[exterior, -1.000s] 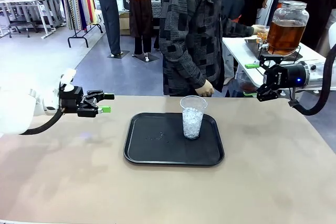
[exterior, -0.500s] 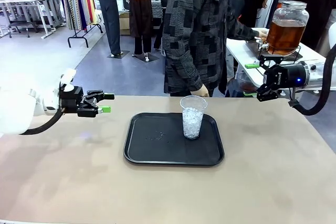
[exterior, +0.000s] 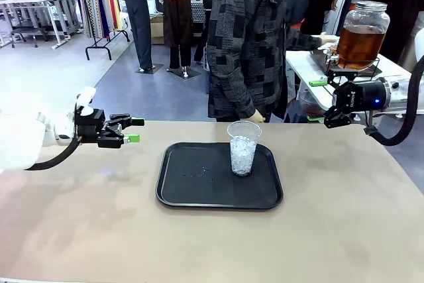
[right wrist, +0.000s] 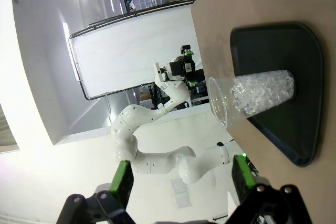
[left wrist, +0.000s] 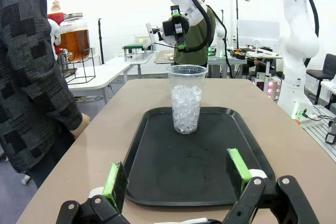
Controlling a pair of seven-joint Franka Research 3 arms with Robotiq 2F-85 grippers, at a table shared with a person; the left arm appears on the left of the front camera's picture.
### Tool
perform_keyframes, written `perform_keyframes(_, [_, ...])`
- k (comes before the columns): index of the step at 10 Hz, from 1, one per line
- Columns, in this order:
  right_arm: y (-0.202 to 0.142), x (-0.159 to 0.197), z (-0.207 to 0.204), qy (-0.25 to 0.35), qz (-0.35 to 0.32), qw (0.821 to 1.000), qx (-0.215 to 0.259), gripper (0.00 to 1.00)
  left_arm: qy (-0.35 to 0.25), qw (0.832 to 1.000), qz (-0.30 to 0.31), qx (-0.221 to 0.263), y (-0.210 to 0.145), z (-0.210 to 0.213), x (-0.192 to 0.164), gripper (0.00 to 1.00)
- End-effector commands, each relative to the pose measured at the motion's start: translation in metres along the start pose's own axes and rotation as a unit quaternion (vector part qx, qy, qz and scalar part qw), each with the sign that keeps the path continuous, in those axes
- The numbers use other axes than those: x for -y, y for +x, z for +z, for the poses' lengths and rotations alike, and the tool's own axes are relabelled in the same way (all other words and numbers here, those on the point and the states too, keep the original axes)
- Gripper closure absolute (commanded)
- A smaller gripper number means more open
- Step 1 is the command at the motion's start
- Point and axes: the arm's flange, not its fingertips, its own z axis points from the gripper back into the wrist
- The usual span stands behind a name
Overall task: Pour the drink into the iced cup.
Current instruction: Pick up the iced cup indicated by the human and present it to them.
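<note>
The iced cup [exterior: 243, 148], clear plastic and about three-quarters full of ice, stands on the back right of a black tray [exterior: 199, 193]. The drink [exterior: 360, 43] is amber liquid in a big glass jar with a metal lid, on a side table at the far right. A person's hand [exterior: 329, 40] rests at the jar. My left gripper [exterior: 136, 130] hovers open left of the tray, aimed at the cup [left wrist: 186, 98]. My right gripper [exterior: 318, 101] hangs open above the table's far right edge. Its wrist view shows the cup [right wrist: 252, 95] lying sideways in the picture.
The person in a patterned cardigan [exterior: 245, 38] stands at the far edge, the other hand [exterior: 255, 116] touching the table just behind the cup. The tan tabletop [exterior: 99, 230] is bare around the tray. Clothes racks and other tables stand farther off.
The person has shifted only slightly right, toward the jar, and the hand on the table edge stayed nearly in place. Both arms and the cup stayed still.
</note>
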Motion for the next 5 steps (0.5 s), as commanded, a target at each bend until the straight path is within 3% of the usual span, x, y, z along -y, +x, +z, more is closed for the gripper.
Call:
perform_keyframes(1, [0.0007,-0.0015,-0.0001,-0.001,0.002,1.0,0.003,0.0,0.0,1.0,-0.001,0.0,0.0018,-0.0009,0.0001,0.0])
perform_keyframes(5, [0.0007,-0.0015,-0.0001,-0.001,0.002,1.0,0.003,0.0,0.0,1.0,-0.001,0.0,0.0018,-0.0009,0.0001,0.0])
